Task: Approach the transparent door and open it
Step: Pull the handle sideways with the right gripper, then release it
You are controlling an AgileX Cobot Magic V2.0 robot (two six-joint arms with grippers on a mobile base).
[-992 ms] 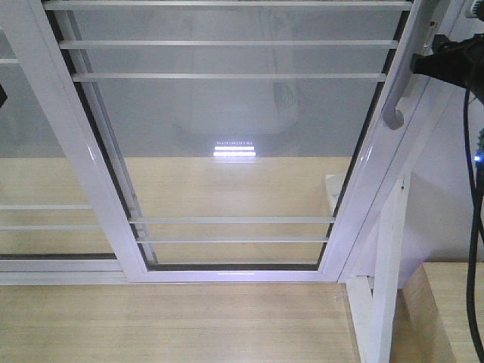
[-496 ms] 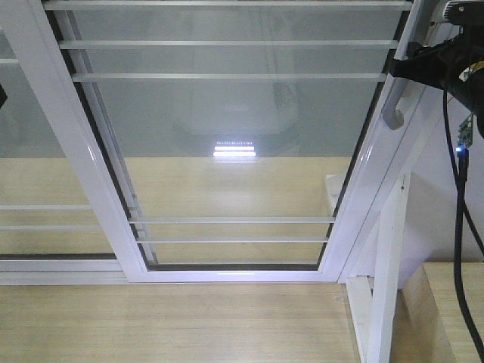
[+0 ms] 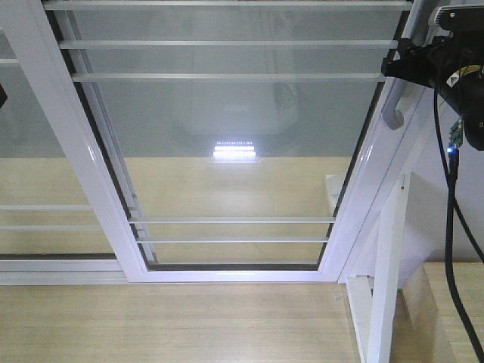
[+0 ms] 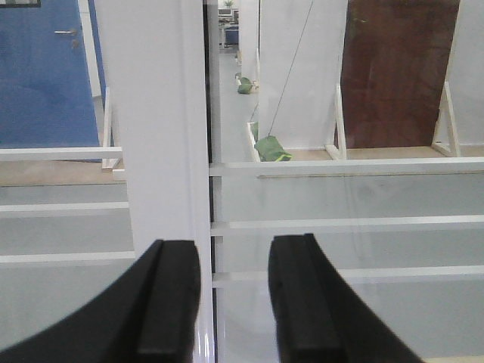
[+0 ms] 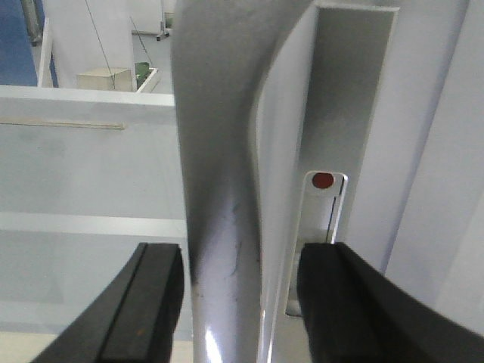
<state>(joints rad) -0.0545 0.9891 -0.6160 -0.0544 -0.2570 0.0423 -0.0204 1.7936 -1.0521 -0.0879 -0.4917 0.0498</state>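
Grasp step: the right gripper (image 5: 238, 302) straddles the handle (image 5: 219, 189) on the right stile of the door (image 3: 234, 151), beside the lock plate (image 5: 321, 227); its fingers (image 5: 155, 302) stand wide, unclamped, contact unclear; next, I judge, close on the handle, then slide the door leftward; the left gripper (image 4: 231, 295) is parted, empty, facing the frame (image 4: 159, 113).

One transparent door (image 3: 234, 166) was counted. On the door, five thin horizontal bars (image 3: 227, 44) were tallied, three high and two low. One curved handle (image 3: 392, 113) and one lock plate (image 5: 321, 249) with one red dot (image 5: 323, 180) were also noted on it. One further barred glass panel (image 3: 45, 174) was recorded left of the door. Two end effectors were logged, the left end effector (image 4: 234, 295) and the right end effector (image 5: 240, 302), with two fingers (image 4: 170, 302) each.
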